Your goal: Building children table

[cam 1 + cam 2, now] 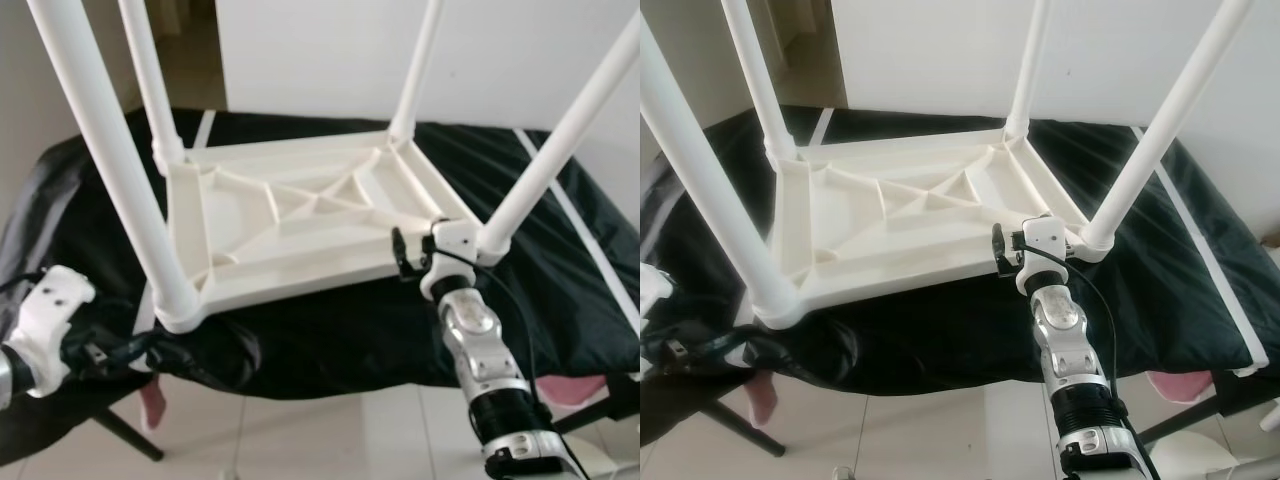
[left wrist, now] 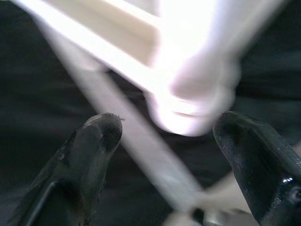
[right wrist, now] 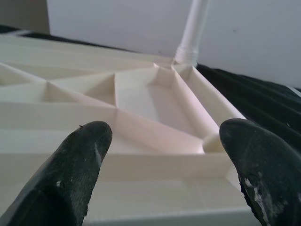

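Observation:
A white plastic children's table [image 1: 290, 215] lies upside down on a black-covered surface [image 1: 330, 340], its ribbed underside facing up. Its legs stand up from the corners, among them the near-left leg [image 1: 110, 150] and the near-right leg [image 1: 560, 140]. My right gripper [image 1: 403, 255] is at the tabletop's front edge beside the near-right corner socket [image 1: 460, 240]. In the right wrist view it [image 3: 164, 136] is open, its fingers [image 3: 75, 165] both over the edge, side by side along it. My left gripper [image 2: 167, 127] is open just below the near-left corner socket [image 2: 197, 94], low at the left in the head views.
The black cover hangs over the front edge, with white strips [image 1: 590, 250] across it. A white wall [image 1: 330, 50] stands behind. Pale tiled floor [image 1: 330, 430] lies below, with a black stand leg [image 1: 120, 430] and pink items [image 1: 575, 390] near it.

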`<state>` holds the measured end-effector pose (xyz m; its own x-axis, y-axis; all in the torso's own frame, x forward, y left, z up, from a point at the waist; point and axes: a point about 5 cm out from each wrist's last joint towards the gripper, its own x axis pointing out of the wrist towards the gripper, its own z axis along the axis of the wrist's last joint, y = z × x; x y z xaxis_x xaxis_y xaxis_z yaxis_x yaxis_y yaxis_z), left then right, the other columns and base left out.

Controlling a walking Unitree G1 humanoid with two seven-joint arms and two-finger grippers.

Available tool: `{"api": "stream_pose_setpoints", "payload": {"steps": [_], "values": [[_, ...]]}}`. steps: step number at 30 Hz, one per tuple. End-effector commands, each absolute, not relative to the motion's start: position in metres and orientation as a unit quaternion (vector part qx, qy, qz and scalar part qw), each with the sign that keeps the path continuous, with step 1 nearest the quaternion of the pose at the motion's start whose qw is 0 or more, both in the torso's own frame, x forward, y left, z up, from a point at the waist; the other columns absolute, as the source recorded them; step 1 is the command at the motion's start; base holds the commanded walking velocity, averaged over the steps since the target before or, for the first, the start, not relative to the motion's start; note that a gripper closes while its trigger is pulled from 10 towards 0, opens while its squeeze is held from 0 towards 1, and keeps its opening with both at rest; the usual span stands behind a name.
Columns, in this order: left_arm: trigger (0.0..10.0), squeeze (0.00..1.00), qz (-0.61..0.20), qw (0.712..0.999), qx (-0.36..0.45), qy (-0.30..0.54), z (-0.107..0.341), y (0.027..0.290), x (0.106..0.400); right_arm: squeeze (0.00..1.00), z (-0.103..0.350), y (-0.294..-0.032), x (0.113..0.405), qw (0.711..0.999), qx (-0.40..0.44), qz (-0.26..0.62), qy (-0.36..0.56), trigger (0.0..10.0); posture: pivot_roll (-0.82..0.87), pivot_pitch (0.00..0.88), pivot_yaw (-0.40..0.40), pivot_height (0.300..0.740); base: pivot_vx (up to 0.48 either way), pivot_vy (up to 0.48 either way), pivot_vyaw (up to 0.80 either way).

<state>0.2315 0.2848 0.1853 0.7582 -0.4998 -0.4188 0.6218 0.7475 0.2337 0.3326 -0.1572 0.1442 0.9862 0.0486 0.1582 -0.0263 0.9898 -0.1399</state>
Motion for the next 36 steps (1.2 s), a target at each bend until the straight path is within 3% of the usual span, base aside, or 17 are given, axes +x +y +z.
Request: {"api": "stream_pose_setpoints", "payload": {"steps": [1,4,17,24,33,36], "values": [[10.0,0.00,-0.295,0.919,0.207,0.161,0.185,0.287,0.235,0.00,0.141,-0.166,0.330,0.995,-0.071,-0.001,-0.071,10.0,0.05,0.061,-0.043,0.740,0.000,0.000,0.00],[10.0,0.00,-0.232,0.938,0.228,0.117,0.192,0.300,0.259,0.00,0.136,-0.171,0.327,0.996,-0.069,-0.031,-0.057,10.0,0.04,0.062,-0.041,0.740,0.000,0.000,0.00],[10.0,0.00,-0.181,0.951,0.240,0.067,0.204,0.306,0.299,0.00,0.129,-0.183,0.320,0.992,-0.062,-0.102,-0.033,10.0,0.00,0.072,-0.025,0.740,0.000,0.000,0.00],[10.0,0.00,-0.183,0.960,0.213,0.025,0.205,0.291,0.325,0.00,0.124,-0.187,0.315,0.990,-0.048,-0.134,-0.019,10.0,-0.01,0.079,-0.021,0.740,0.000,0.000,0.00],[10.0,0.00,-0.219,0.964,0.151,-0.008,0.201,0.271,0.334,0.00,0.113,-0.189,0.309,0.986,-0.020,-0.162,0.014,10.0,-0.02,0.082,-0.009,0.740,0.000,0.000,0.00],[10.0,0.00,-0.256,0.957,0.136,-0.011,0.193,0.252,0.334,0.00,0.108,-0.189,0.309,0.986,-0.009,-0.162,0.028,10.0,-0.02,0.086,-0.009,0.740,0.000,0.000,0.00]]}}
